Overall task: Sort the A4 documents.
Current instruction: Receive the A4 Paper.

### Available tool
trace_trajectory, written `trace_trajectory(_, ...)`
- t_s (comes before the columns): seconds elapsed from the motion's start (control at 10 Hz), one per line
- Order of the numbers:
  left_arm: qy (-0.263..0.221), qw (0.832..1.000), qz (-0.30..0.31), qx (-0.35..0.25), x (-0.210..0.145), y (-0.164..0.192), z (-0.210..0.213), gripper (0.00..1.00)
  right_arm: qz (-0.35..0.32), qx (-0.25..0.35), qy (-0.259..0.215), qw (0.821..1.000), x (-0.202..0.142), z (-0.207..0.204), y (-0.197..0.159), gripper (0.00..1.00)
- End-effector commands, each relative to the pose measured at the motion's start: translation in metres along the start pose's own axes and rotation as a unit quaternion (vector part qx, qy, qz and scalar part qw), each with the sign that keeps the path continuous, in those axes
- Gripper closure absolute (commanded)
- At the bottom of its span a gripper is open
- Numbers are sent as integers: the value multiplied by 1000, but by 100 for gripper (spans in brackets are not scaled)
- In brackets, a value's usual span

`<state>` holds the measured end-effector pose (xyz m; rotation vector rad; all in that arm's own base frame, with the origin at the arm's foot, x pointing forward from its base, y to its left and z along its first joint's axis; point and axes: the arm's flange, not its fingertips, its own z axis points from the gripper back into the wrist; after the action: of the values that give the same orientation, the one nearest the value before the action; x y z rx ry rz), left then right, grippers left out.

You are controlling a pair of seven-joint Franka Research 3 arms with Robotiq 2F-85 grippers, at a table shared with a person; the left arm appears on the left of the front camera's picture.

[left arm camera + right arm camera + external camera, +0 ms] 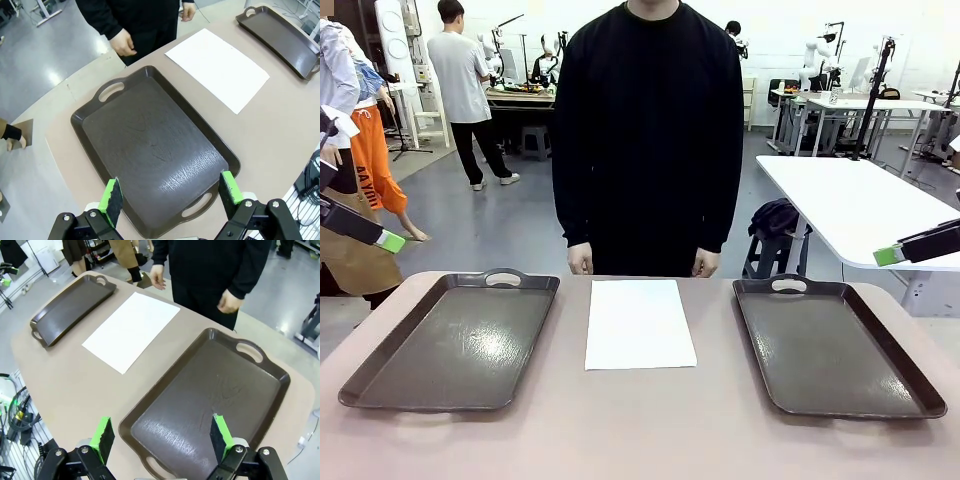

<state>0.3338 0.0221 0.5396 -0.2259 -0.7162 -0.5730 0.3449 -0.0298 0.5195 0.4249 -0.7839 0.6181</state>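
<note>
Sheet [640,323] blank white, between left tray [460,345] and right tray [830,350] | left pincer [170,194] released | right pincer [162,435] released

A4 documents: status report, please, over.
Left gripper open, aimed at left tray. Right gripper open, aimed at right tray. A4 documents flat between trays. Person at far edge, not touching them.

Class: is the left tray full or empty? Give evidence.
Empty: the left tray has a bare floor; the paper lies flat on the table beside it.
</note>
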Motion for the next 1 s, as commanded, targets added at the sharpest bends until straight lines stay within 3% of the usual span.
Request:
trace_trajectory(0.0,3,1000,7,-13,-38,-18,-14,0,9,3,-11,1000,-38,-16,23,0)
trace_trajectory(0.1,0,1000,0,0,0,0,0,0,0,0,0,1000,0,0,0,0)
trace_trajectory(0.9,0,1000,0,0,0,0,0,0,0,0,0,1000,0,0,0,0)
